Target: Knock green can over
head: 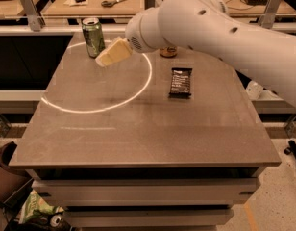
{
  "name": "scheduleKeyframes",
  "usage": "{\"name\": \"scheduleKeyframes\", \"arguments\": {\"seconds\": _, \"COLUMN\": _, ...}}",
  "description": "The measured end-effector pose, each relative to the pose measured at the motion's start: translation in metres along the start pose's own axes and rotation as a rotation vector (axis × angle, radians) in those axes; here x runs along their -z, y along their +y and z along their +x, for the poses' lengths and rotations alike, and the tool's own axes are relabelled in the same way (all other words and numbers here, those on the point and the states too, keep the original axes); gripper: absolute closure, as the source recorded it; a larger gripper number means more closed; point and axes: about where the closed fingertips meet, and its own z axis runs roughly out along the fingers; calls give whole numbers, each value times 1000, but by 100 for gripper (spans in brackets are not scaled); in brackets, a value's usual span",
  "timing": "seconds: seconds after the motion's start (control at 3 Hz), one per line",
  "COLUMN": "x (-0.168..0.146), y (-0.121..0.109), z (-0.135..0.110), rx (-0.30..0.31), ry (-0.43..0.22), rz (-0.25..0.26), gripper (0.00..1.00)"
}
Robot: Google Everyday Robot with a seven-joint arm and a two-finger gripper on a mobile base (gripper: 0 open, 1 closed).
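The claw: closure not discernible. The green can, just left of it, is likely light and rigid; push near rim.

One camera looks down over the table from its front, quite close; the gripper hangs near the green can.

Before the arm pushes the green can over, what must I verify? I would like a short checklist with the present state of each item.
1. Green can stands upright near the table's far left corner: ok.
2. End effector is close to the can, on its right: ok.
3. Contact between end effector and can: cannot tell.
4. Nothing lies between end effector and can: ok.
5. Chocolate bar lies well to the right, out of the way: ok.
6. Can will land on the table, not past the far edge: cannot tell.
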Motion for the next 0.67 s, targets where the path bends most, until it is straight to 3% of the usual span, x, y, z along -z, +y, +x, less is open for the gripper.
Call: {"name": "scheduleKeyframes", "arguments": {"seconds": 0.67, "x": -68, "y": 0, "z": 2, "rx": -31, "ry": -54, "rz": -41, "gripper": 0}}
